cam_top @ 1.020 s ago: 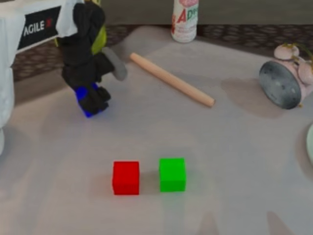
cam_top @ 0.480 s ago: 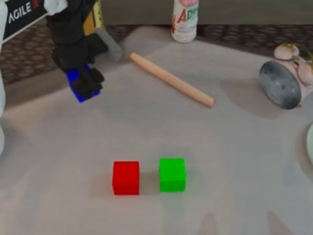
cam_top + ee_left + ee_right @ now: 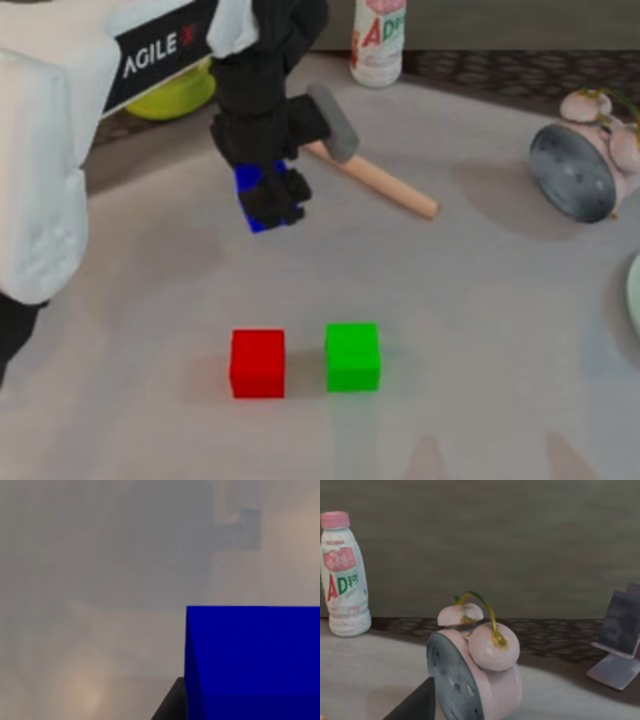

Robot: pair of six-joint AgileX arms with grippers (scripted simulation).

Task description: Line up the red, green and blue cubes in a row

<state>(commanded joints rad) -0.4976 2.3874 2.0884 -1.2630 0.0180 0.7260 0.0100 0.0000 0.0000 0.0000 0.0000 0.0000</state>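
Between the fingers of the left pincer [image 3: 268, 200] sits the blue cube [image 3: 247, 186], gripped and carried above the table [image 3: 480, 300], at the top view's upper left of centre; the left wrist view shows its blue face [image 3: 252, 662] close against the camera. Nearer the front edge, the red cube [image 3: 257, 363] and green cube [image 3: 352, 356] rest side by side, a narrow gap between them, red on the left. Behind the pincer lies a wooden rolling pin [image 3: 385, 184], partly covered by the arm. A drink bottle [image 3: 377, 40] stands at the back, an alarm clock [image 3: 585, 160] at right. The right pincer is out of the top view.
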